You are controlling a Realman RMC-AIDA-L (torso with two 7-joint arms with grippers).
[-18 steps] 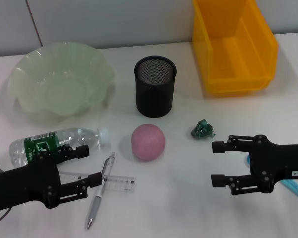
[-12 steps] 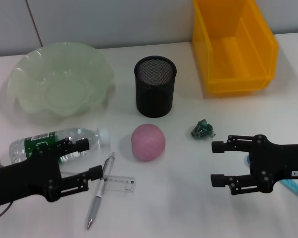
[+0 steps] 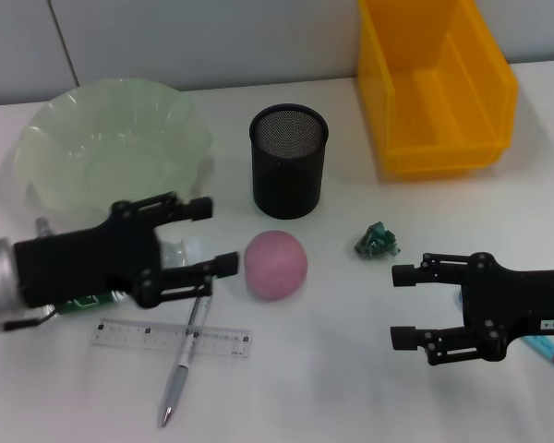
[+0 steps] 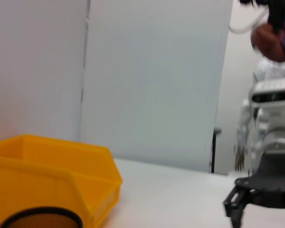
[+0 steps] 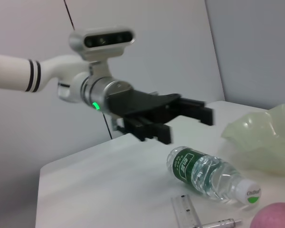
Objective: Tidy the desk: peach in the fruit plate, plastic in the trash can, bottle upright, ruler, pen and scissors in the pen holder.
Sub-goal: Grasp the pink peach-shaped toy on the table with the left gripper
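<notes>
1. The left tool hangs above the lying bottle, fingers spread and grasping nothing, pointing toward three o'clock at the pink peach.
2. The bottle lies on its side on the white worktop, mostly hidden under that arm from the head camera.
3. The ruler lies flat at six o'clock from the left tool, with the pen crossing over it.
4. The right tool sits low at four o'clock from the peach, fingers released and empty.
5. The crumpled green plastic lies at eleven o'clock from the right tool.
6. The mesh pen holder stands at twelve o'clock from the peach, between the green fruit plate and the yellow trash can.
</notes>
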